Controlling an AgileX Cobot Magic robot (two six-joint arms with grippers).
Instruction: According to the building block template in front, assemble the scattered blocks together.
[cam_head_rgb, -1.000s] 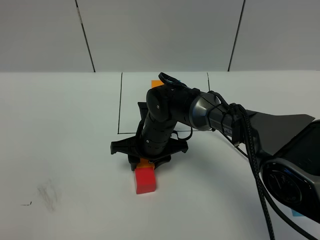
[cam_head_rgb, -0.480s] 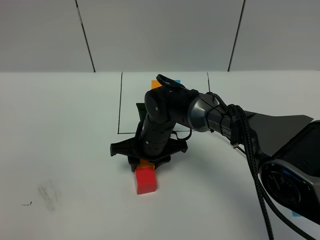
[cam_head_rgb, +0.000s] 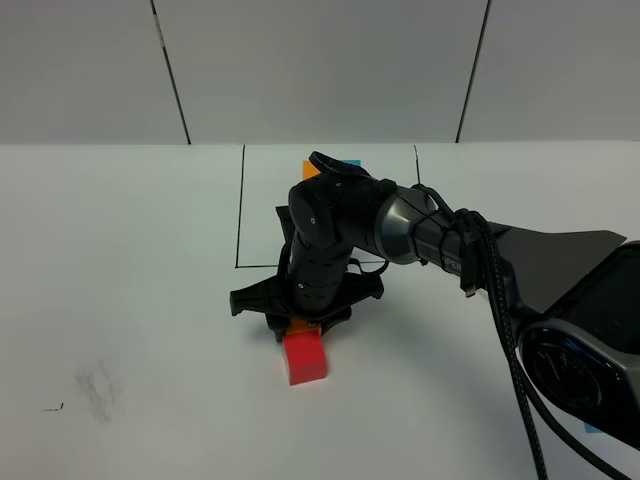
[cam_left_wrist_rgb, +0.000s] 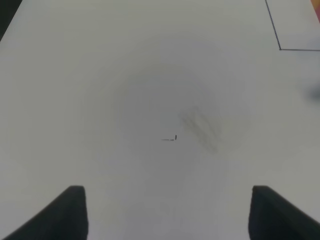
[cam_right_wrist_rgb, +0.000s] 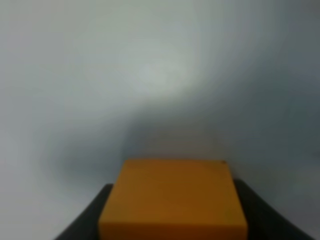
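Exterior high view: the right hand (cam_head_rgb: 302, 318) has reached across the middle of the worktop (cam_head_rgb: 130, 300) and is pinching the orange block (cam_head_rgb: 296, 326) just on the far side of the red block (cam_head_rgb: 305, 358). The two cubes look to be touching. The right wrist view confirms the grip, with the orange block (cam_right_wrist_rgb: 172, 200) sitting between two dark fingers. The left hand (cam_left_wrist_rgb: 167, 220) hangs spread over bare worktop and holds nothing.

The step in hand seems to be seating orange against red to start the L. The next move calls for squaring the orange face flush with the red one, opening the fingers without nudging either cube, and then fetching the blue block.

Much is hidden. The arm covers most of the template (cam_head_rgb: 313, 167) inside its black-lined rectangle (cam_head_rgb: 241, 210). Only an orange corner and a sliver of blue show at the far side, and its red cube is out of sight, so the exact layout cannot be checked here. Whether the orange block rests on the worktop or hovers just above it cannot be told. A speck of sky-blue at the near right, behind the arm's base, may be the blue block, but it is too small to be sure.
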